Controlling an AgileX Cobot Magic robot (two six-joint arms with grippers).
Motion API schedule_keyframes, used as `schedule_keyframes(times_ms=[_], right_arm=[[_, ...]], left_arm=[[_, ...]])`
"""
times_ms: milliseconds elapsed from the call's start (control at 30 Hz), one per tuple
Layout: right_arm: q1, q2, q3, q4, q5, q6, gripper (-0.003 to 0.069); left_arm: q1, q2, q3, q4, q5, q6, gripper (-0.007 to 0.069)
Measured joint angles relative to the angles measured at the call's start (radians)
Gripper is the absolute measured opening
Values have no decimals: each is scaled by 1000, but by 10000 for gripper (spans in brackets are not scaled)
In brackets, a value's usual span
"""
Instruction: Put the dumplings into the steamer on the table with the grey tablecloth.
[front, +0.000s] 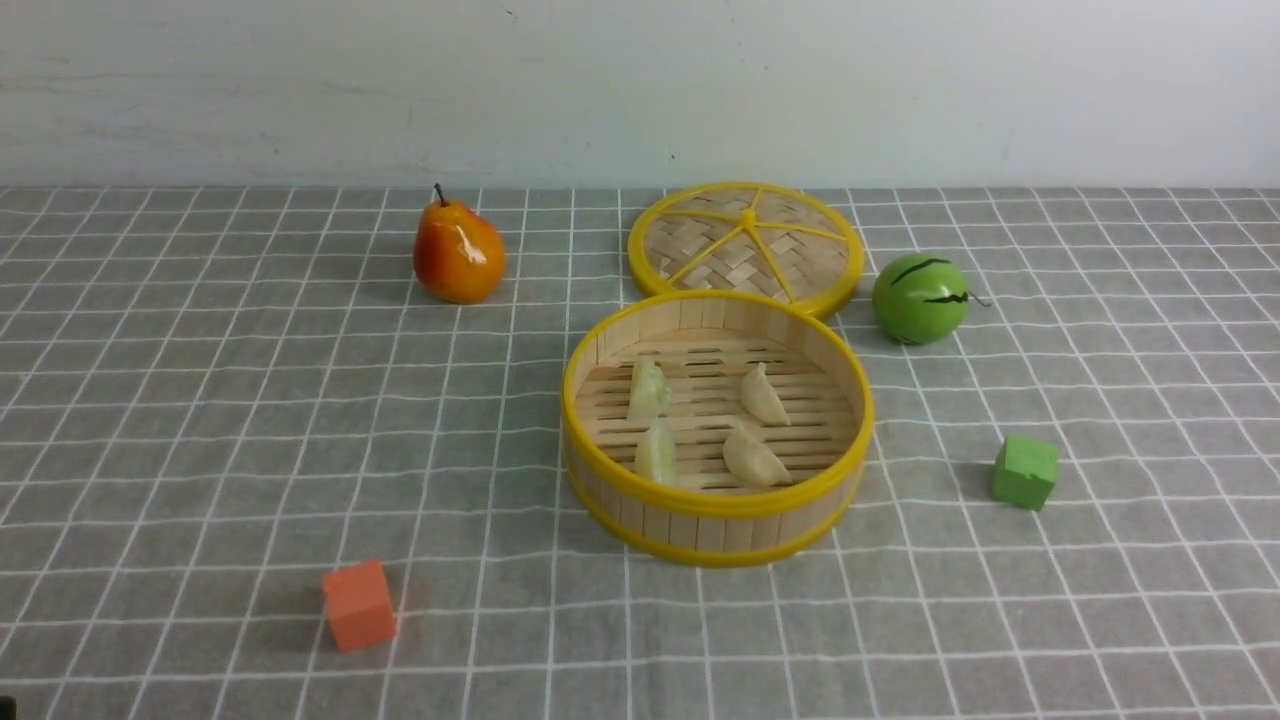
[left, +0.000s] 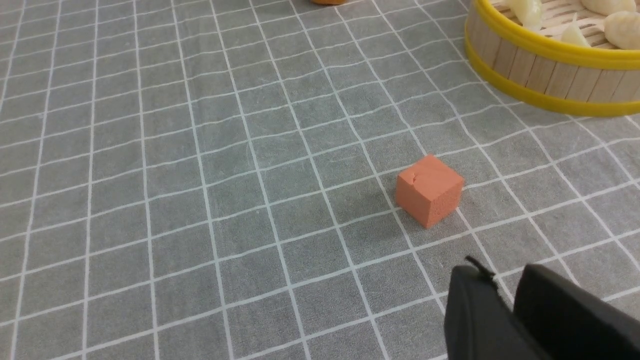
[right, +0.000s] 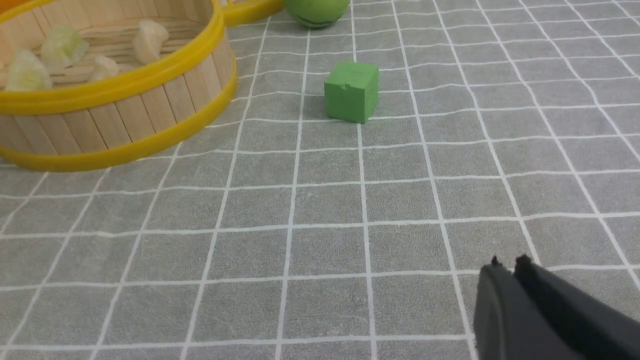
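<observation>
The steamer (front: 700, 525) stands on the grey tablecloth (front: 200, 420) at the table's middle. Four dumplings lie on its slatted floor: two pale green (front: 648, 390) (front: 657, 455) on the left and two cream-beige (front: 764, 395) (front: 754, 458) on the right. Neither gripper shows in the front view. My left gripper (left: 505, 280) is part open and empty, low over the cloth, near the orange cube (left: 429, 190), with the steamer (left: 545, 75) well beyond. My right gripper (right: 507, 265) is shut and empty over bare cloth, with the steamer (right: 125, 120) and its dumplings (right: 62, 42) far off.
The woven lid (front: 745, 245) lies flat behind the steamer. A toy pear (front: 458, 252) stands at the back left and a green melon ball (front: 920, 298) at the back right. A green cube (front: 1025, 472) sits right of the steamer and an orange cube (front: 358, 605) at the front left.
</observation>
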Motion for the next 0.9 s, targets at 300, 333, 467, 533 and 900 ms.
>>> schedule_keyframes(times_ms=[300, 333, 467, 533, 900], right_arm=[[0, 0, 0, 0, 0, 0, 41], [0, 0, 0, 0, 0, 0, 41], [0, 0, 0, -1, 0, 0, 46], [0, 0, 0, -1, 0, 0, 51], [0, 0, 0, -1, 1, 0, 74]], left_arm=[[0, 0, 0, 0, 1, 0, 130], [0, 0, 0, 0, 1, 0, 131], [24, -37, 20, -3, 1, 0, 136], [83, -90, 45, -15, -10, 2, 137], [440, -222, 339, -309, -364, 82, 139]])
